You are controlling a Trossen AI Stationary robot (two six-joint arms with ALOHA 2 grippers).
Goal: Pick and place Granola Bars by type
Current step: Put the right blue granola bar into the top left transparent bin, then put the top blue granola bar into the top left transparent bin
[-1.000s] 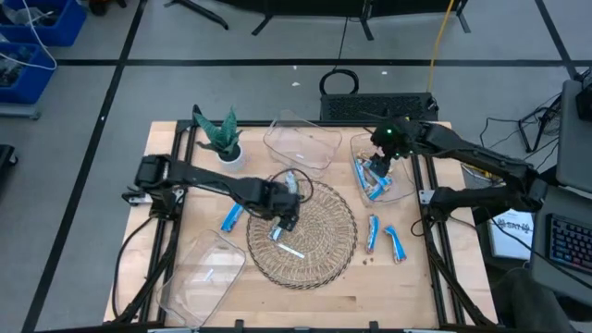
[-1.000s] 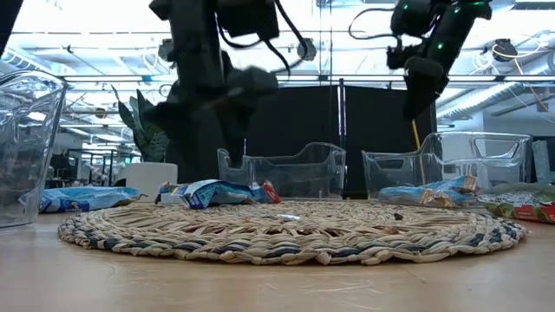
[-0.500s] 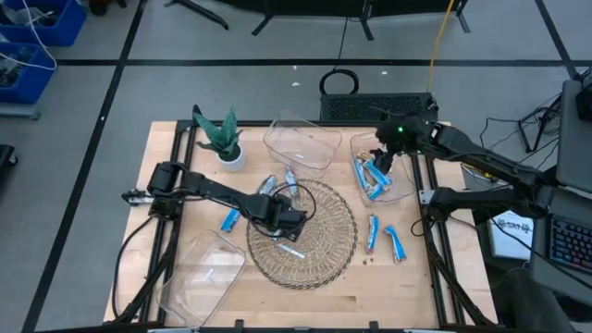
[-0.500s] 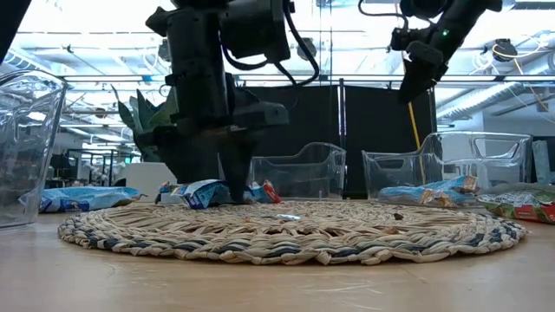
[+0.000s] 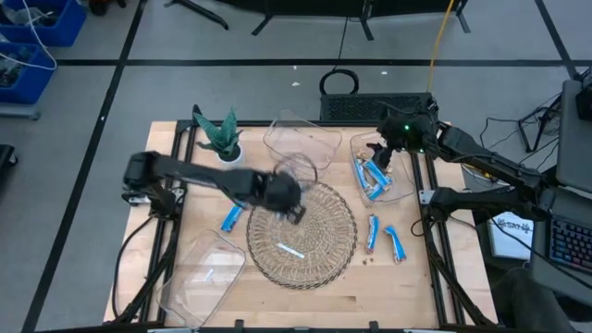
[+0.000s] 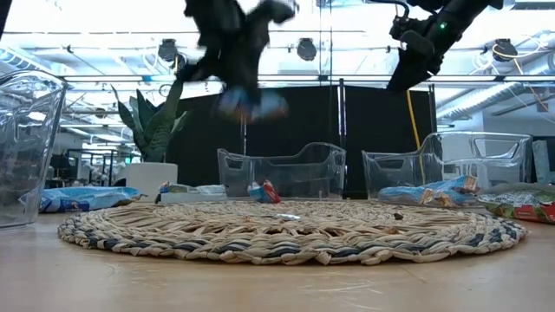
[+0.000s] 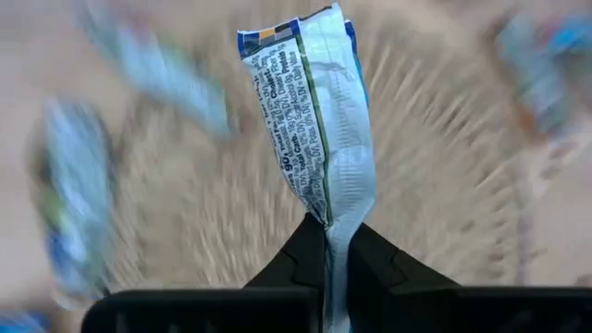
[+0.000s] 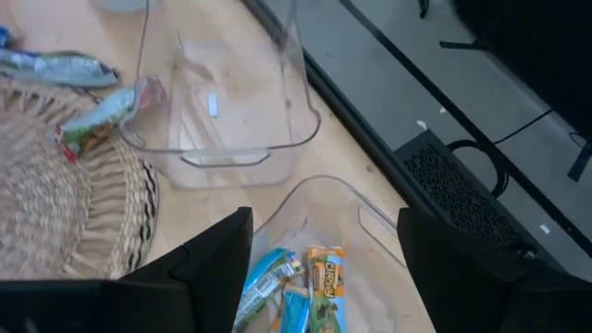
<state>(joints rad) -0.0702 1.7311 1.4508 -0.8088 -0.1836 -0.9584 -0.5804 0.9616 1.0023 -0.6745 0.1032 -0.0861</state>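
1. Over the far-left part of the round woven straw mat, the left gripper is pinched shut on a silvery-blue wrapped granola bar. I judge this the carry step of sorting that bar.
2. The next move calls for swinging the bar above a clear plastic bin that matches its type. The empty bin beyond the mat looks likely, though I can't be sure.
3. Right of the mat, the right gripper hangs with its fingers spread wide and nothing between them, over the clear bin holding bright blue bars.
4. The left wrist view alone shows the grip: the wrapper's crimped end is caught between the fingertips. The high view blurs there.
5. The low view shows the bar well above the mat.
6. The high and low views show loose bright blue bars on the wood right of the mat, and one left of it.
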